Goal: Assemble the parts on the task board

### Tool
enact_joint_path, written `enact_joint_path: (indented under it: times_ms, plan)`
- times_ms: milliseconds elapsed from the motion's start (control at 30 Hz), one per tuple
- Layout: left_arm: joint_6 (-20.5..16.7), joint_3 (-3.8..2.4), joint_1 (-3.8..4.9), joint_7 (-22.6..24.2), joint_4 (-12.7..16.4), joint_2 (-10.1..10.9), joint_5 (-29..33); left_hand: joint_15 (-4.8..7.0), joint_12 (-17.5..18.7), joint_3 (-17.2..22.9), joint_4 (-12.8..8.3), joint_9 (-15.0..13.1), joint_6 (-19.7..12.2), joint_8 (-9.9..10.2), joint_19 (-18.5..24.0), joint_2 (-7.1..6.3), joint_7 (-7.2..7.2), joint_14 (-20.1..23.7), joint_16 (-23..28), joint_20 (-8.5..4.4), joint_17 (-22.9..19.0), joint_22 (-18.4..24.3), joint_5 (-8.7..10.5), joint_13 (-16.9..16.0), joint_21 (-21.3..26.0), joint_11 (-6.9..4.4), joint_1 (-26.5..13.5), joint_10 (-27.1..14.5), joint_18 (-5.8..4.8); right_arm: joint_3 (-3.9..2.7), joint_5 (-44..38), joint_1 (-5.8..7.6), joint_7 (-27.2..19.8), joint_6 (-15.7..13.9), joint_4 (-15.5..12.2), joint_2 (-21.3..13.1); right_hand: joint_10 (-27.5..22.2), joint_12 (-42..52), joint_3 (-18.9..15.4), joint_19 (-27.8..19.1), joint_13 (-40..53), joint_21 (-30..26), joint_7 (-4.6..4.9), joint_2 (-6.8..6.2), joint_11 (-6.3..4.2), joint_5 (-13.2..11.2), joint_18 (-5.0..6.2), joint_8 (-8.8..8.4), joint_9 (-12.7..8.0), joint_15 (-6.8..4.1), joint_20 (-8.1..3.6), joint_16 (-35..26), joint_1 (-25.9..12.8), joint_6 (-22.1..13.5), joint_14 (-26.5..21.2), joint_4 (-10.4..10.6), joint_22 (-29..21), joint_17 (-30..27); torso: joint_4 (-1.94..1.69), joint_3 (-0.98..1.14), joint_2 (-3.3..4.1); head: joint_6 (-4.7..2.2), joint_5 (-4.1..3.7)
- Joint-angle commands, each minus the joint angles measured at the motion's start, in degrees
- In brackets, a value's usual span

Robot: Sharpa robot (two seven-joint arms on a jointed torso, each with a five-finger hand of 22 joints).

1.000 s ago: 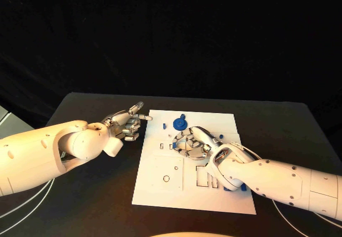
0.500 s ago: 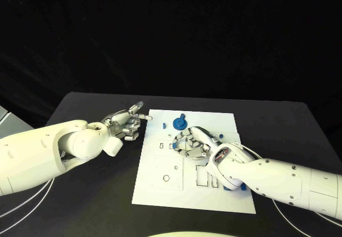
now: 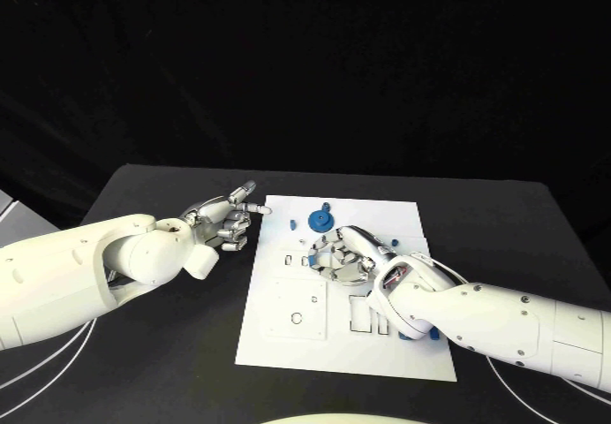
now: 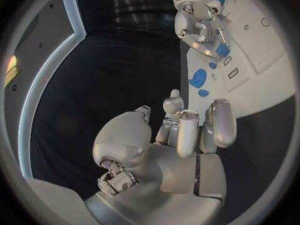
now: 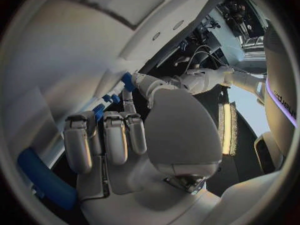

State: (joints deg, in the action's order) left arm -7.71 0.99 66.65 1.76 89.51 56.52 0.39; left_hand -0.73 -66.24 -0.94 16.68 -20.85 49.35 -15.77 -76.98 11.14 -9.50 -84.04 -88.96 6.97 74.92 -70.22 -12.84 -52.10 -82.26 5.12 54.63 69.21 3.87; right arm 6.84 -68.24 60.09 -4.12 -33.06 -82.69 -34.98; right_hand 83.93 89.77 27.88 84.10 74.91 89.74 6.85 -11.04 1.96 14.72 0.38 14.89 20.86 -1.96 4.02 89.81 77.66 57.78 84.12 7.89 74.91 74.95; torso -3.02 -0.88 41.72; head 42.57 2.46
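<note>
The white task board lies in the middle of the black table. My right hand is low over its upper middle, and its thumb and a finger pinch a small blue part, which the left wrist view also shows as a blue part at the fingertips. A round blue part stands on the board just beyond that hand. My left hand hovers off the board's far left corner, holding nothing, its fingers loosely bent and apart.
A few small blue pieces lie near the board's right edge. A longer blue piece shows under my right forearm. Rectangular slots are cut in the board's near half. Black table surrounds the board.
My right forearm has stayed where it was over the board. The left hand and the blue parts stay where they were.
</note>
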Motion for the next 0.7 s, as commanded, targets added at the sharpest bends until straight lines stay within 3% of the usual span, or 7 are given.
enact_joint_path:
  times_ms: [33, 700]
  plan:
    - [0.78, -0.05, 0.07, 0.6, 0.07, -0.11, -0.21, -0.53, 0.24, -0.32, 0.04, 0.05, -0.31, 0.29, 0.5, -0.01, -0.21, -4.66, 0.29, 0.04, 11.65, 0.06, 0.01, -0.03, 0.18, -0.09, 0.39, -0.42, 0.5, 0.58, -0.35, -0.76, 2.84, 2.38, 0.5, -0.22, 6.07, 0.23, -0.44, 5.9, 15.09, 0.26, -0.08, 0.18, 0.36, 0.33, -0.38, 0.2, 0.05, 0.34, 0.36, 0.19, -0.48, 0.32, 5.88, -0.02, 15.09, 15.05, -0.02, -0.04, -0.03, 0.07, -0.02]
    - [0.83, -0.05, 0.07, 0.62, 0.02, -0.06, -0.23, -0.54, 0.2, -0.33, 0.04, 0.06, -0.3, 0.31, 0.48, -0.02, -0.22, -4.68, 0.28, 0.06, 11.69, 0.03, 0.01, -0.07, 0.17, -0.08, 0.5, -0.4, 0.49, 0.58, -1.62, -0.76, 3.29, 3.29, 0.42, -0.23, 6.07, 0.23, -1.01, 5.9, 15.09, 0.26, 0.21, -0.49, 0.58, 0.28, -0.38, -0.03, -0.04, 0.47, 0.41, 0.19, -1.07, -0.38, 5.88, 0.03, 15.09, 15.05, -0.02, -0.04, -0.03, 0.24, -0.11]
